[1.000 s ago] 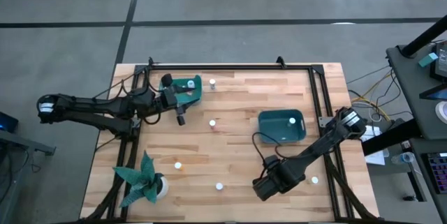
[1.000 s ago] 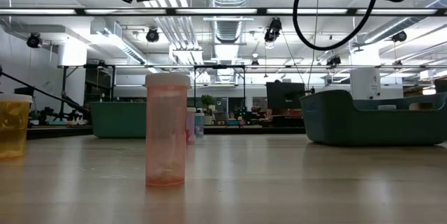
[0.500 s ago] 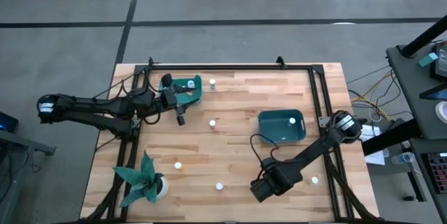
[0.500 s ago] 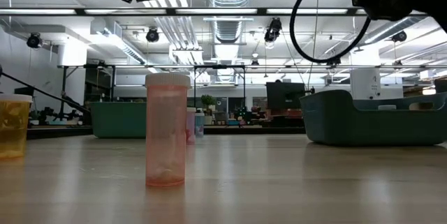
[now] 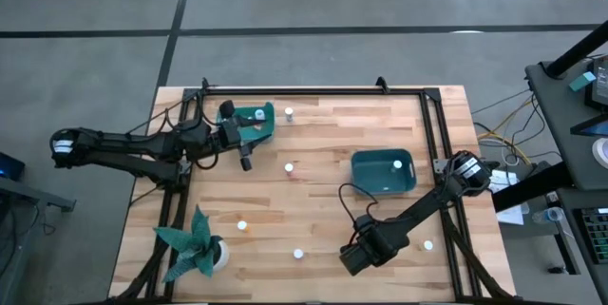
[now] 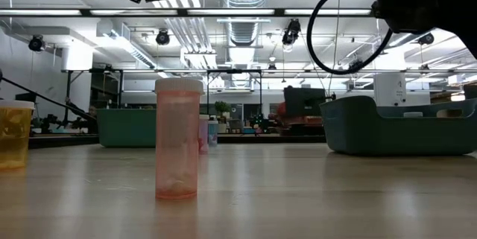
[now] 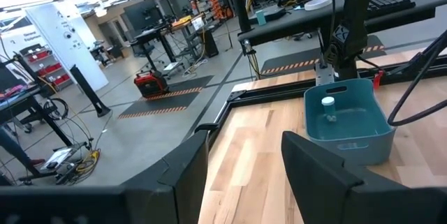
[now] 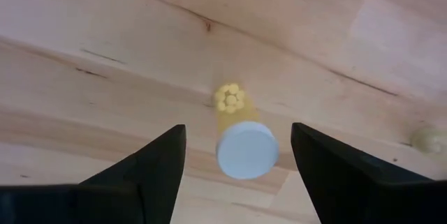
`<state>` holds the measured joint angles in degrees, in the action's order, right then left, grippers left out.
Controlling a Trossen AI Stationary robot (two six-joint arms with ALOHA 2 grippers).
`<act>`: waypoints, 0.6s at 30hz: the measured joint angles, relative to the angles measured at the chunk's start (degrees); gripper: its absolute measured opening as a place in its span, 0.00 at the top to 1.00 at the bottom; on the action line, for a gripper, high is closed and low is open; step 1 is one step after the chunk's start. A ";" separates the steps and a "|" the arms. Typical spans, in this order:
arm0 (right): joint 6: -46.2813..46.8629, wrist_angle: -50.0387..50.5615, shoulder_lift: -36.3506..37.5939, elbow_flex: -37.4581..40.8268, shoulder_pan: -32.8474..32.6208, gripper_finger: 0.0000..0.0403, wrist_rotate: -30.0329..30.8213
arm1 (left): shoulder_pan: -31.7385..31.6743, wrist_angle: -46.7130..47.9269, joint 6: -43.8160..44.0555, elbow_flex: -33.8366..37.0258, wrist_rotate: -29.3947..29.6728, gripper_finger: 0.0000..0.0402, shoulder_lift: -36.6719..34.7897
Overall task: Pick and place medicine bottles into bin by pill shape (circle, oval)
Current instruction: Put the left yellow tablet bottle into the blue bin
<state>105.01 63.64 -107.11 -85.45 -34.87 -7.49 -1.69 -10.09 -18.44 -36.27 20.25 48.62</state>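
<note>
Several small white-capped medicine bottles stand on their bases on the wooden table, among them bottle (image 5: 289, 167), bottle (image 5: 241, 225) and bottle (image 5: 298, 254). My right gripper (image 5: 359, 256) points down near the table's front edge, open. Below it stands a yellowish bottle (image 8: 244, 153) with round pills showing, between the fingers and clear of both. One bottle (image 5: 396, 163) sits in the right teal bin (image 5: 383, 183). My left gripper (image 5: 246, 161) hangs open and level beside the left teal tray (image 5: 255, 124), which holds a bottle (image 5: 261, 113).
A teal paper plant in a white pot (image 5: 198, 246) stands at the near left corner. Another bottle (image 5: 427, 245) stands to the right of my right arm. A black frame (image 5: 437, 124) runs along the table's edges. In the low view a pink bottle (image 6: 178, 138) stands close.
My right gripper has come down a little toward the bottle under it, still open and pointing down.
</note>
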 joint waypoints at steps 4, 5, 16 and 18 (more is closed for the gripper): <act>0.00 -0.12 0.02 0.47 0.00 0.42 -0.05 | 0.00 0.00 0.00 0.00 0.00 0.59 0.00; 0.00 -0.13 0.02 0.51 0.00 0.45 -0.07 | 0.00 0.00 0.00 0.00 0.00 0.59 0.00; 0.00 -1.01 0.04 0.51 0.00 0.72 -0.21 | 0.00 0.00 0.00 0.02 0.00 0.59 0.00; 0.00 -1.03 0.07 0.51 0.00 0.74 -0.21 | 0.00 0.00 -0.02 0.02 0.00 0.59 0.00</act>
<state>105.01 62.61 -107.04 -84.95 -34.87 -7.70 -1.70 -10.09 -18.45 -36.25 20.25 48.62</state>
